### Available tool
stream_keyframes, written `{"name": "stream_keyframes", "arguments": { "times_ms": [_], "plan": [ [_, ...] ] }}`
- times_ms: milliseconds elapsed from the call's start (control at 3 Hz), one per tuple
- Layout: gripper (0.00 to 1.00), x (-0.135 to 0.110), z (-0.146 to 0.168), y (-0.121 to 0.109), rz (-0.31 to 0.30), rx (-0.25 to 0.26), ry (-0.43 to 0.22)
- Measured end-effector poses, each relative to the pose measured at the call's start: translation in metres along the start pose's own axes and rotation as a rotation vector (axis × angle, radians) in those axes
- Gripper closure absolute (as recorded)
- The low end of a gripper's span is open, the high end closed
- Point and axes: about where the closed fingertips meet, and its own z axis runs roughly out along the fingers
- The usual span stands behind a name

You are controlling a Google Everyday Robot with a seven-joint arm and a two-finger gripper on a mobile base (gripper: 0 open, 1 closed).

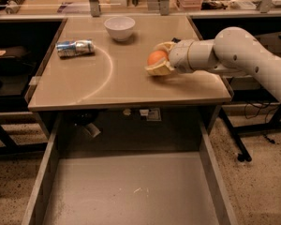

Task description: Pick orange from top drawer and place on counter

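Observation:
The orange [156, 58] sits between the cream fingers of my gripper [158, 60], low over the right part of the beige counter [107, 78]. The gripper is opening around it and seems to rest at the counter's surface. My white arm [234, 50] reaches in from the right. The top drawer [131, 191] stands pulled out below the counter's front edge, its grey floor bare.
A white bowl [120, 28] stands at the back middle of the counter. A silver can [75, 48] lies on its side at the back left. A curved white line [105, 76] runs across the top. Dark desks flank both sides.

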Motion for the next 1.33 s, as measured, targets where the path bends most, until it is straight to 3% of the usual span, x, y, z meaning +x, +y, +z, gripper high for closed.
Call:
{"name": "stream_keyframes", "arguments": {
  "times_ms": [667, 1000, 1333],
  "plan": [
    [0.12, 0.0000, 0.0000, 0.0000, 0.000, 0.000, 0.000],
    [0.00, 0.0000, 0.0001, 0.0001, 0.000, 0.000, 0.000],
    [0.00, 0.0000, 0.0001, 0.0001, 0.000, 0.000, 0.000]
  ]
}}
